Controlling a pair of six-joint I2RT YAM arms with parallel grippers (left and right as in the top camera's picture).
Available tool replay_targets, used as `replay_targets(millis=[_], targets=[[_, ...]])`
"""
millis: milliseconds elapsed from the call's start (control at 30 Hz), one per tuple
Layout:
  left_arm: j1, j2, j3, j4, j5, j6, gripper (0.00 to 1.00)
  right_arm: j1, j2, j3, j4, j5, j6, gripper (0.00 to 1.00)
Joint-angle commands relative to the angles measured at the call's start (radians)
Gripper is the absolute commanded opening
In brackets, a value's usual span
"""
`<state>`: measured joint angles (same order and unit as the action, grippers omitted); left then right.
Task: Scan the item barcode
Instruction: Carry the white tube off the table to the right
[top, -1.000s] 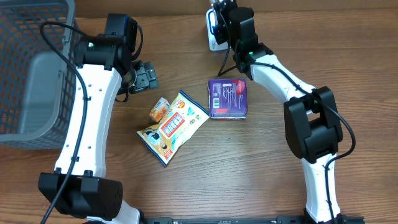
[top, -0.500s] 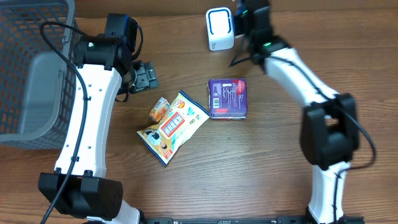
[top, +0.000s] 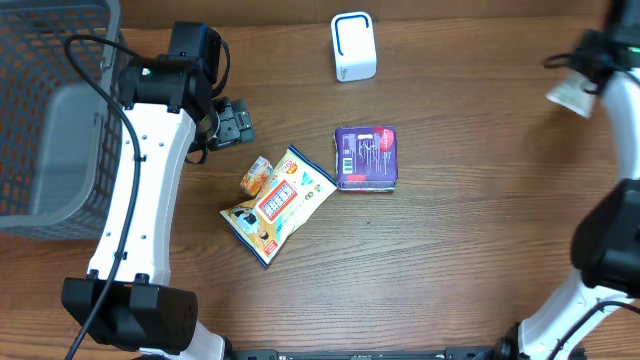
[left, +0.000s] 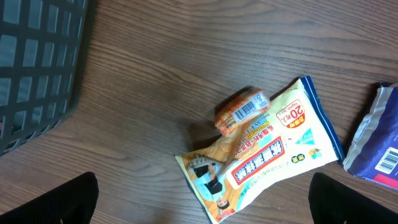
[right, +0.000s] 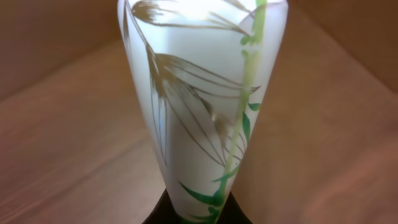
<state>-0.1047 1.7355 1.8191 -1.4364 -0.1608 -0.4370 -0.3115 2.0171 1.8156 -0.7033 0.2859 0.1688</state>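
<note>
- The right jaws were clamped on a white, leaf-printed packet (top: 570, 95), held over the right side of the desk (top: 450, 250), well apart from the scanner (top: 353, 46).
- The left jaws stood wide apart near a snack bag (left: 267, 158) and an orange pack (left: 242, 111).

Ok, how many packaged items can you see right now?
4: an orange packet touching the snack bag mid-table, a purple pack beside them, a white pouch in the right gripper. The basket may hide more.
</note>
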Motion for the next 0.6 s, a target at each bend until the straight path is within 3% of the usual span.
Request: replay_targets(millis=[0,267,567], targets=[[0.0,0.006,0.008,0.001,0.001,0.011,1.0,-0.099,0.0,0.008,0.001,0.008,0.019,0.04],[0.0,0.006,0.008,0.001,0.001,0.011,1.0,-0.321,0.074,-0.019,0.029,0.008,0.301,0.04],[0.0,0.006,0.008,0.001,0.001,0.011,1.0,-0.424,0.19,-0.019,0.109,-0.003,0.306,0.04]])
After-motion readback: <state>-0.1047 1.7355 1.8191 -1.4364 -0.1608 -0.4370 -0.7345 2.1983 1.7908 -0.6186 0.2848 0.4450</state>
